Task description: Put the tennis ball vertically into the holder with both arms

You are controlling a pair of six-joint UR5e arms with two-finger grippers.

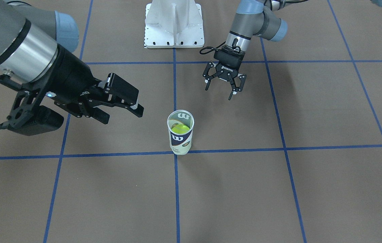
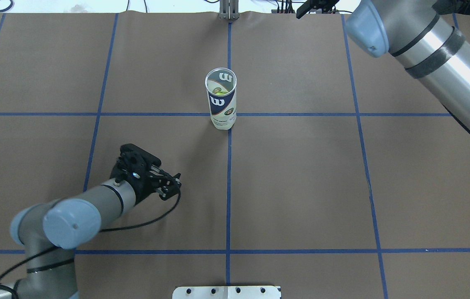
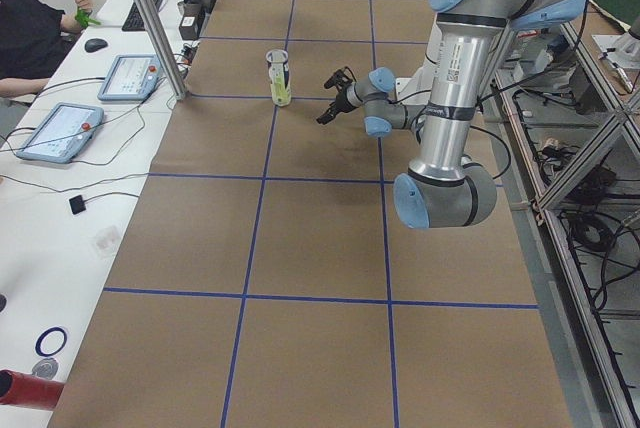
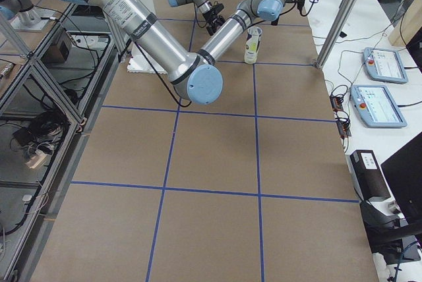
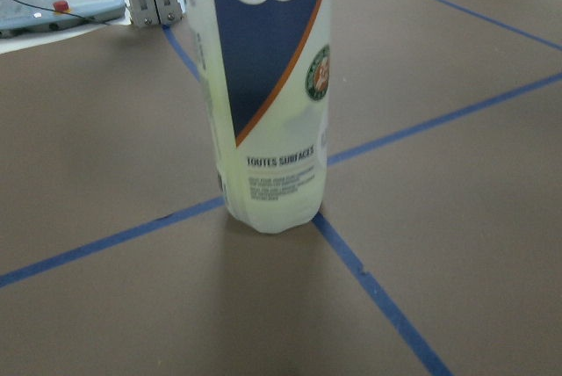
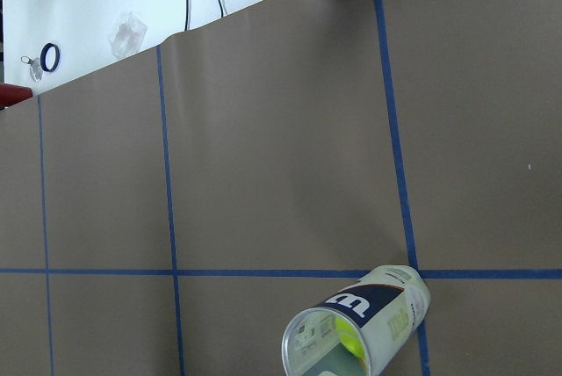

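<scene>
The holder (image 1: 180, 138) stands upright on a crossing of blue tape lines, mouth open at the top. A yellow-green tennis ball (image 1: 180, 128) lies inside it, low down, and shows through the mouth in the right wrist view too (image 6: 349, 338). My left gripper (image 1: 218, 93) hangs open and empty between the holder and the robot's base, well apart from the holder; its wrist camera looks at the holder's lower label (image 5: 268, 86). High on the operators' side of the holder (image 2: 221, 99), my right gripper (image 1: 123, 113) also has its fingers spread, with nothing between them.
A white metal pedestal base (image 1: 174, 25) stands at the robot's edge of the table. Blue tape lines grid the brown table cover (image 2: 301, 187). Tablets (image 3: 60, 128) and cables lie on the white bench beside it, where a person (image 3: 25, 28) sits.
</scene>
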